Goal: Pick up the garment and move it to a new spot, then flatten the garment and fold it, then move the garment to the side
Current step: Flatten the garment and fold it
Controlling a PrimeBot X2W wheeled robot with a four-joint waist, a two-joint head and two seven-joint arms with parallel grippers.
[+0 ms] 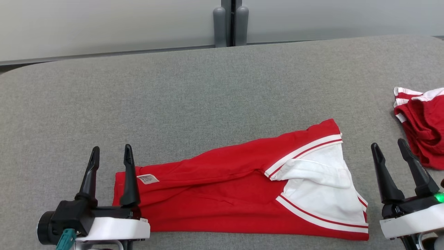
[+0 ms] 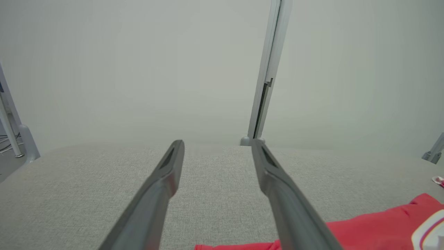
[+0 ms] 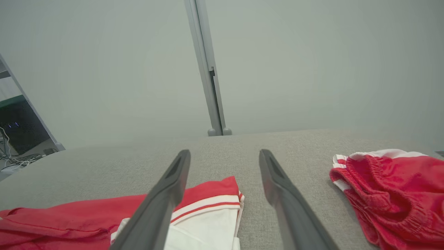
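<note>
A red garment (image 1: 222,187) with white panels and red-white stripes lies folded lengthwise near the front of the grey table (image 1: 194,90). A small label sits at its left end. My left gripper (image 1: 111,154) stands open at that left end, one finger over the cloth's edge, nothing between the fingers. My right gripper (image 1: 390,147) is open just right of the white end, apart from it. The left wrist view has the garment (image 2: 374,229) at the lower right of the left gripper (image 2: 216,146). In the right wrist view the garment (image 3: 208,208) lies lower left, under the open right gripper (image 3: 223,156).
A second red garment (image 1: 421,121) with white stripes lies crumpled at the table's right edge, also in the right wrist view (image 3: 392,187). A pale wall with a grey post (image 1: 230,22) stands behind the table.
</note>
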